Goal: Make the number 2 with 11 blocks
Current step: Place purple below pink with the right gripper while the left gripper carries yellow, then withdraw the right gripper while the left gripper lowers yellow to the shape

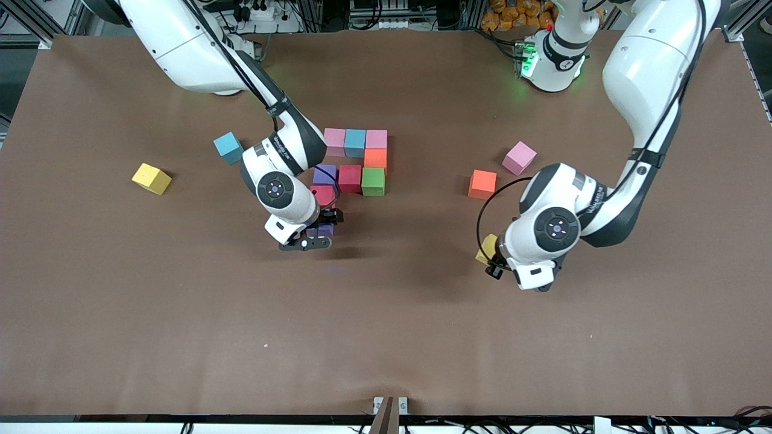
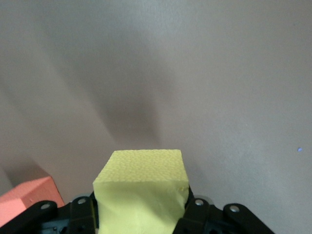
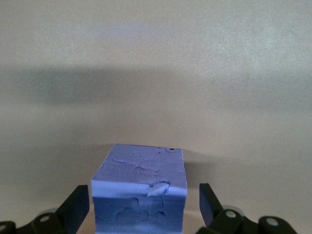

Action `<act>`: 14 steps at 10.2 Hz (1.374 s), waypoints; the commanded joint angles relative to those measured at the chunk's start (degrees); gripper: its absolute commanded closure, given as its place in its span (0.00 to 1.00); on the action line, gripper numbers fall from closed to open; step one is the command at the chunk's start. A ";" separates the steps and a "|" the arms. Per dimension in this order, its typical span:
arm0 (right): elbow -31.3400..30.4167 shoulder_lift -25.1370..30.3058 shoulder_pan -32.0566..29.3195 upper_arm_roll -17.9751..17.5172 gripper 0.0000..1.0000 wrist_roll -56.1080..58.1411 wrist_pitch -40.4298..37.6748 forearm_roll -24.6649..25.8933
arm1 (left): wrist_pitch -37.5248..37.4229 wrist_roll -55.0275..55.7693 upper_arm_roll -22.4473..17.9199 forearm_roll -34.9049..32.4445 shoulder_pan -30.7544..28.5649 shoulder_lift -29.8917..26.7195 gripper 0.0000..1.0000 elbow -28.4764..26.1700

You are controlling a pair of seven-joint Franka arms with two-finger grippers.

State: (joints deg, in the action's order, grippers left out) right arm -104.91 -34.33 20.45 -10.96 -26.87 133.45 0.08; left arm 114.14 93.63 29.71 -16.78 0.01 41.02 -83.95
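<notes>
Our right hand (image 1: 312, 236) stands with its fingers apart on either side of a purple block (image 3: 139, 192), apparently just set on the worktop (image 1: 386, 313) below the red block (image 1: 324, 194) of the half-built number 2 (image 1: 356, 161). Our left hand (image 1: 496, 260) grips a yellow block (image 2: 141, 192) tight, above bare worktop near the orange block (image 1: 482, 184). We judge the fourth row is placed; next the right hand lifts clear and the yellow block comes in for the bottom row.
</notes>
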 commanded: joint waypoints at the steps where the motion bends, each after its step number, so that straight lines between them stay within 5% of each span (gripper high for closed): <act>1: -0.92 4.08 -0.32 -0.02 0.00 -0.20 -2.56 -3.22 | 0.29 4.52 -0.35 1.22 1.40 0.38 0.80 1.33; 7: -2.31 23.13 -7.51 1.11 0.00 5.15 -7.95 -3.85 | 1.43 20.86 -0.44 1.22 7.27 0.55 0.80 1.42; 10: -2.06 32.10 -7.88 9.17 0.00 17.48 -11.51 -4.03 | 6.33 30.27 -0.87 1.04 12.45 2.04 0.80 2.55; 14: 2.31 37.85 -7.71 22.62 0.00 30.72 -24.08 -2.28 | 12.21 41.69 -9.11 1.22 24.57 6.09 0.79 7.57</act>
State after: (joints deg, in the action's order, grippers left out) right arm -104.06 2.42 12.22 8.40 1.22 112.90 -2.57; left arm 124.32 132.17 24.05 -16.75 20.50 45.21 -79.31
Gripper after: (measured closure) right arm 0.000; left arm 0.427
